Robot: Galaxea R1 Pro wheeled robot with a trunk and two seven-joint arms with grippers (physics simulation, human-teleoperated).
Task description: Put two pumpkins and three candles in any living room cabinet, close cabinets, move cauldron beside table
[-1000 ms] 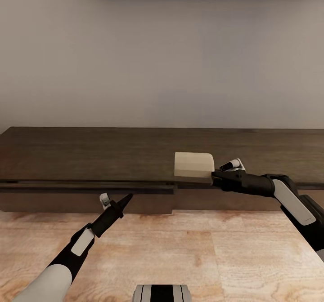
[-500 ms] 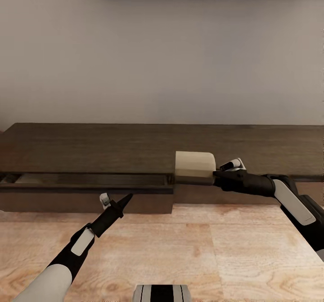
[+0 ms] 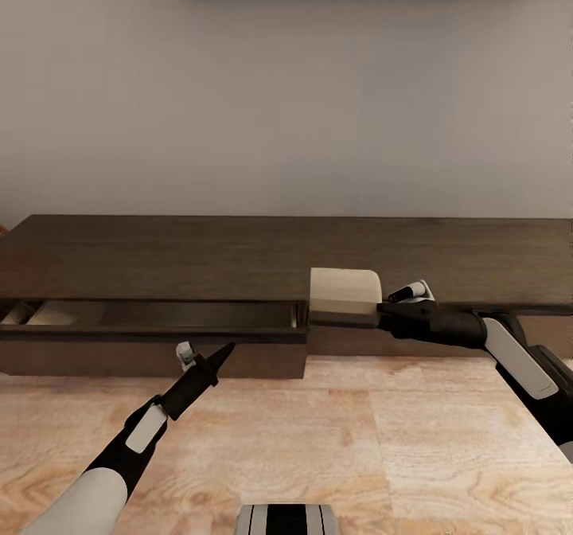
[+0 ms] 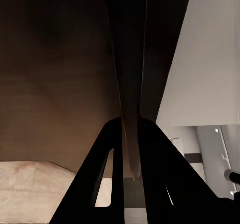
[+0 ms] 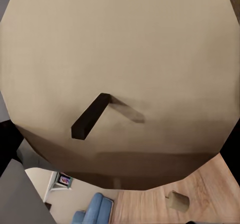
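Head view: candle [image 3: 344, 294] above cabinet [image 3: 239, 252], drawer [image 3: 159, 316] ajar.

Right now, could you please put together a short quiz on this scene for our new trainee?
1. True or false: the right gripper holds a candle.
2. Which part of the cabinet stands open? A) the drawer on the left arm's side B) the section in front of the right arm C) none
3. Fill in: the left gripper has its fingers together, pointing at the drawer's ____.

Key: 1. True; the candle's wick faces the right wrist camera. 2. A; its interior shows from above. 3. front.
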